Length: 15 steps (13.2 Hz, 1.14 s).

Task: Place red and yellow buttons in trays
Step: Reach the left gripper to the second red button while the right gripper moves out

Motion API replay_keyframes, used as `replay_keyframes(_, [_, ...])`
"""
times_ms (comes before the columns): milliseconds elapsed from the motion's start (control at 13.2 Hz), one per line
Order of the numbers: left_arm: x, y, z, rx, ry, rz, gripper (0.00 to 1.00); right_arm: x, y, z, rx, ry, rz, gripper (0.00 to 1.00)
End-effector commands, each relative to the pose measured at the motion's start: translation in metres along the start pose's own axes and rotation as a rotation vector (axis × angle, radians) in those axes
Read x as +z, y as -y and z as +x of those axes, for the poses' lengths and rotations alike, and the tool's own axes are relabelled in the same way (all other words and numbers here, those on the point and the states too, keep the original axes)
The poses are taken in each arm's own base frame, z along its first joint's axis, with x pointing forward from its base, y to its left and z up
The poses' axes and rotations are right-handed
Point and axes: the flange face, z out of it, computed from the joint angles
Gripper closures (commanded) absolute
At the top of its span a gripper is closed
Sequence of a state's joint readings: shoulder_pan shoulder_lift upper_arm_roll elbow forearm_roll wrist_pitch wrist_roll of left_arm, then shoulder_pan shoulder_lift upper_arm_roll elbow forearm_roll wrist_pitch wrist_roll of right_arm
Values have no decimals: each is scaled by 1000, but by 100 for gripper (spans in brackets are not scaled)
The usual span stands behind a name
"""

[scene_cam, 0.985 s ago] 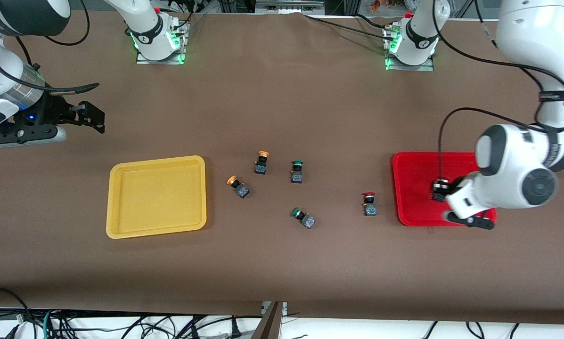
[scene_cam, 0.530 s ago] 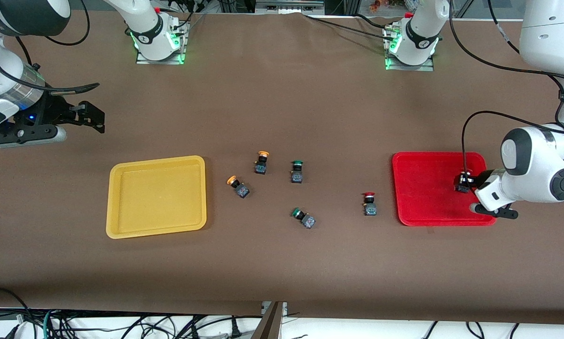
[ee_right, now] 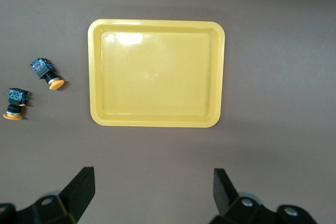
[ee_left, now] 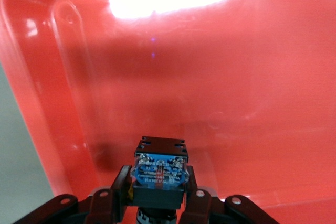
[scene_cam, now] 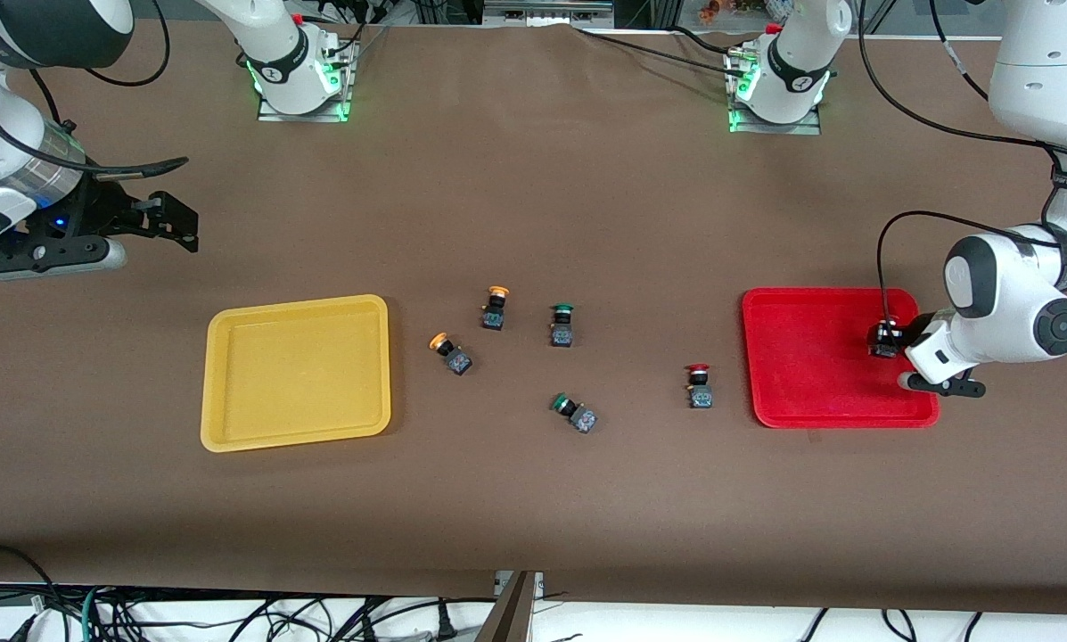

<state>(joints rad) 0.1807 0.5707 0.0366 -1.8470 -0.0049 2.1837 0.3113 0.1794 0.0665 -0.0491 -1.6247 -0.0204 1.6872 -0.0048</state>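
Two trays (scene_cam: 769,357), five loose buttons (scene_cam: 699,386) (two green), a sixth clamped in the left gripper (scene_cam: 890,343); right gripper (ee_right: 152,192) waits spread wide.

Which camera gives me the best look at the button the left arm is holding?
The left wrist view: the button sits up close, clamped in the left pincer over the red tray. The front view shows it only as a small dark block half hidden by the arm. The right wrist view misses it.
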Motion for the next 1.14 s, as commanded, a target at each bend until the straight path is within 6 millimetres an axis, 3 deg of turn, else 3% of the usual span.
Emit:
replay_keyframes(0, [2,8,-3,15,-29,15,71,-5,1,-1,5,4,1,0])
replay_keyframes(76, [3,7,0,17,-31,15,61,-5,1,-1,5,4,1,0])
replay_keyframes(227, [-9,5,7,7,-46,18,13,-5,1,0,5,2,1,0])
replay_keyframes(303, [-14,0,7,9,-46,10,0,-5,2,0,4,2,1,0])
replay_keyframes(379, [-19,-6,9,15,-37,2,0,-6,2,-1,4,1,1,0])
replay_keyframes(606, [-54,-61,36,77,-66,-26,0,-6,2,0,5,-7,-1,0])
replay_keyframes(833, [-71,-141,55,84,-96,-26,0,-6,3,1,-3,-10,-5,0])
replay_keyframes(1061, [-67,-223,71,44,-112,-56,0,-9,5,3,-1,-25,-2,0])
